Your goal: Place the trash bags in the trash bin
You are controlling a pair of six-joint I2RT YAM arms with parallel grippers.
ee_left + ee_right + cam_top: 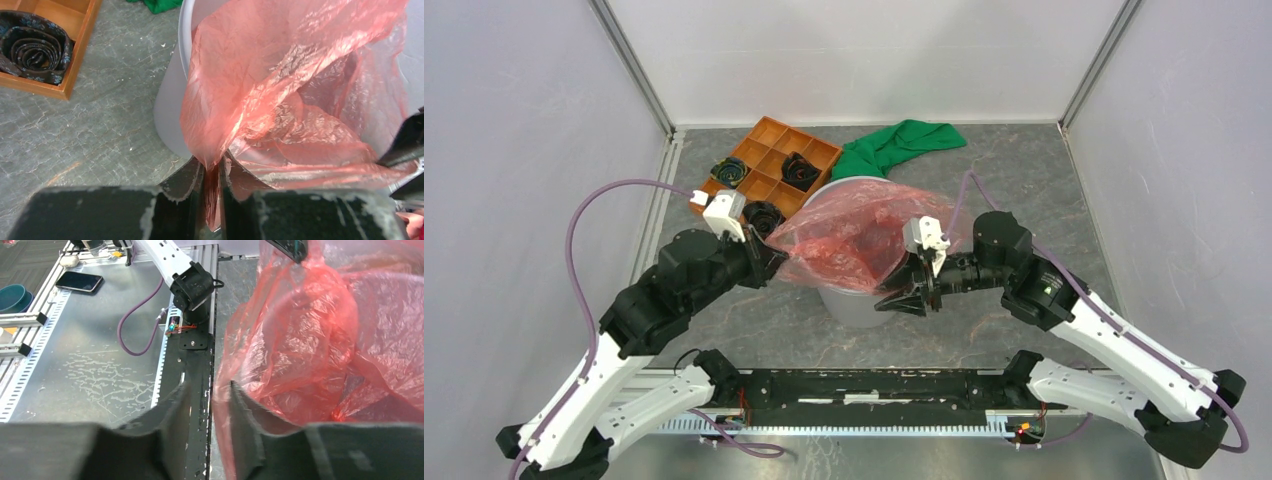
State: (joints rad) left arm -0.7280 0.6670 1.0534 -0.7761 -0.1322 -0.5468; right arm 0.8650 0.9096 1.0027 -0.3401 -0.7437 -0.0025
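Trash bag point(849, 240), a loose, crinkly red-pink sack, is draping over the mouth of the trash bin point(852, 305), spread between the two arms. The left end effector point(212, 172) is gripping the bag's left edge, its fingers closed on a gathered fold of film. The right end effector point(207, 390) is standing partly open, a gap showing between its fingers, with the bag's near right edge hanging at that gap against one finger. The bin is standing upright on the grey tabletop point(754, 325). To its far left, an orange compartment tray point(774, 158) is holding rolled dark ties point(32, 47). A green cloth point(894, 145) is lying just beyond the bin.
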